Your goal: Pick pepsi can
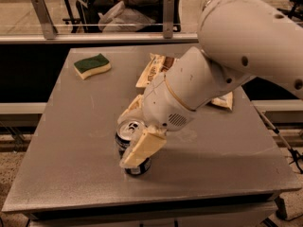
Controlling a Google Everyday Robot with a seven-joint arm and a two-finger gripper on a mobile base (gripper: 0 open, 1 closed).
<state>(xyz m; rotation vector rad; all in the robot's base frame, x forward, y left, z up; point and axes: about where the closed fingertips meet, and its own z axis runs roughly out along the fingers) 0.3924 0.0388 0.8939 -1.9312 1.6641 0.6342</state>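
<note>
1. The pepsi can (129,135) is seen standing on the grey surface (71,141), toward its front edge and left of centre, silver top up.
2. The end effector (124,142) is lowered over the can, its fingers (143,148) spread apart, one in front of the can and one behind it (firm contact cannot be made out).
3. The white arm (227,56) is stretched in from the upper right.
4. A snack bag (154,69) is partly hidden behind the arm.
5. A green-and-yellow sponge (92,65) is laid near the far left corner, well apart from the can.
</note>
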